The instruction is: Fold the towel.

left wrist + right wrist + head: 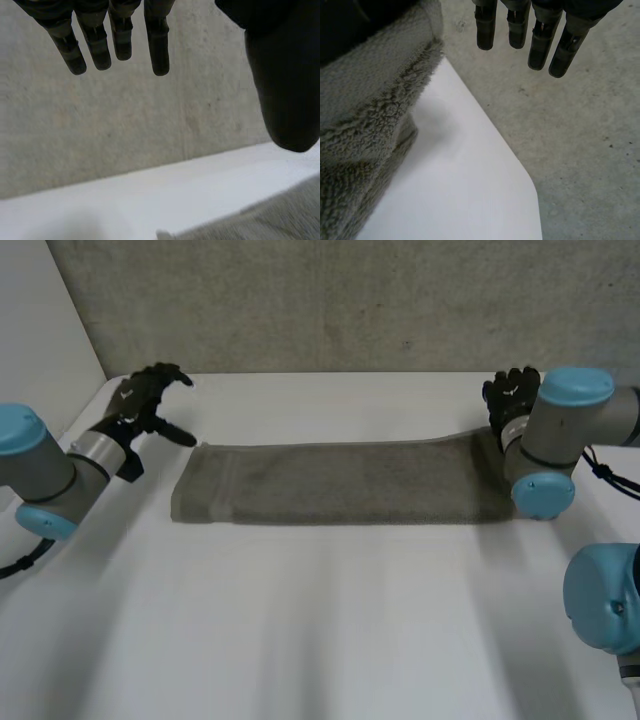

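Observation:
A grey-green towel lies as a long folded strip across the white table. My left hand hovers open just beyond the towel's far left corner, fingers spread. In the left wrist view its straight fingers and thumb hold nothing, and the towel's edge lies below the thumb. My right hand is at the towel's far right corner, which rises a little toward it. In the right wrist view its fingers are straight and apart from the towel, which bunches up beside the thumb.
A grey concrete wall stands behind the table's far edge. The table's right far corner is rounded, with grey floor beyond it. The right arm's wrist sits over the towel's right end.

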